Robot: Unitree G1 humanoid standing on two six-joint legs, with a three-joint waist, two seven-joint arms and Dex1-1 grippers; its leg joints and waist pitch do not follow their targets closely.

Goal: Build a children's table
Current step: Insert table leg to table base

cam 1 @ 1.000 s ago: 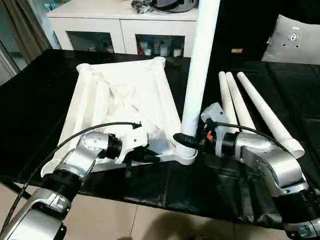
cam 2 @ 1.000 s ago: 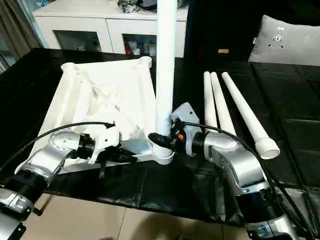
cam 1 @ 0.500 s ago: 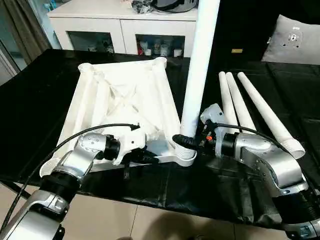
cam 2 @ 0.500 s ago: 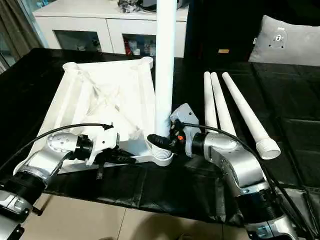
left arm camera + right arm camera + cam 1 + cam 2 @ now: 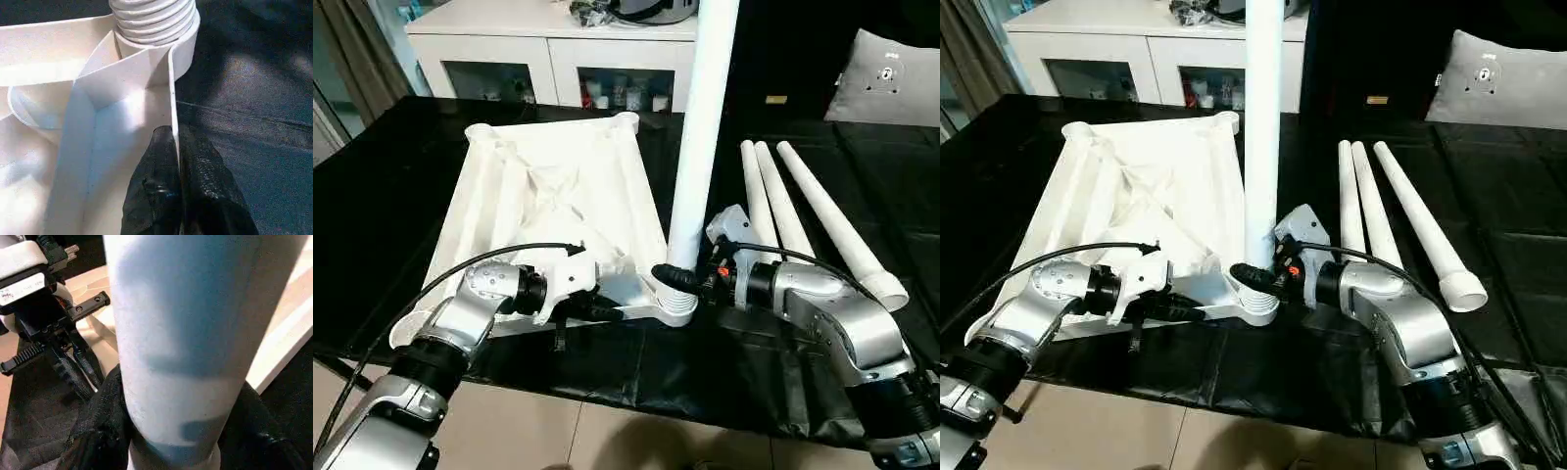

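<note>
Lying upside down on the black table (image 5: pixel 372 196), the tabletop (image 5: pixel 548 196) is being pinched at its near rim by the left gripper (image 5: pixel 607 311), while the right gripper (image 5: pixel 674 277) is clamping the upright leg (image 5: pixel 700 137) just above the corner socket (image 5: pixel 677 311); three spare legs (image 5: pixel 803 211) are lying beyond the right gripper. In the left wrist view, the fingers (image 5: pixel 151 196) are closing on the thin rim wall directly below the threaded socket (image 5: pixel 154 19). In the right wrist view, the leg (image 5: pixel 190 333) is standing between that gripper's fingers, with the left gripper (image 5: pixel 73 367) just beside it.

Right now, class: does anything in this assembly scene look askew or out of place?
Nothing stands out. The upright leg stands straight in the near corner socket of the upturned tabletop, and three spare legs lie neatly side by side.
</note>
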